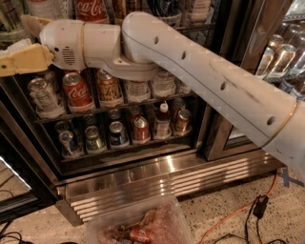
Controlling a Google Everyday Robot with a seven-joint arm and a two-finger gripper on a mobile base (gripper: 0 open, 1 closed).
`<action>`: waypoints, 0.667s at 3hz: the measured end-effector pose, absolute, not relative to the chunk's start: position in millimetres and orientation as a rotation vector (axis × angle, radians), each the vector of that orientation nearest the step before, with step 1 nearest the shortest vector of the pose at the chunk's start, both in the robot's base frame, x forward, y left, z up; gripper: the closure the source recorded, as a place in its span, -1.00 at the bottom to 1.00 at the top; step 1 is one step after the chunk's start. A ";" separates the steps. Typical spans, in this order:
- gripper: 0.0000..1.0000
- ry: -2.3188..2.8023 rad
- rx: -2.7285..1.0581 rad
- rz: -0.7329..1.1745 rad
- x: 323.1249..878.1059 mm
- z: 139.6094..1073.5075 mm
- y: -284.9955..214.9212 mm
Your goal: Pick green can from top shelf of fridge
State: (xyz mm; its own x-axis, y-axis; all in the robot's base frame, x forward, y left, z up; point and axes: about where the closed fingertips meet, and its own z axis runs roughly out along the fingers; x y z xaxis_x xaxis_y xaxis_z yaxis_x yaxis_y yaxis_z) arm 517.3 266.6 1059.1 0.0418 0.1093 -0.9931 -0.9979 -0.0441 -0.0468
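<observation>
Reaching into the fridge (143,167) at far left, our gripper (21,58) sits above a silver can (43,95); we cannot tell its grip.

Gripper (23,60) cropped at left edge; green can perhaps hidden behind the arm (200,71).

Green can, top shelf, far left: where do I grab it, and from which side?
Take the green can around the middle of its round body, coming straight in from the open front of the fridge. Only its edge shows, at the left end of the top shelf, with the red cola can to its right, so a side approach looks blocked. The gripper sits below it.
</observation>
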 end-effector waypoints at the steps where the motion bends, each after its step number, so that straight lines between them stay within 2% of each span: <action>1: -1.00 1.057 -1.175 1.252 518.8 1063.9 278.5; 2: -1.00 1.089 -1.176 1.210 516.6 1073.0 292.3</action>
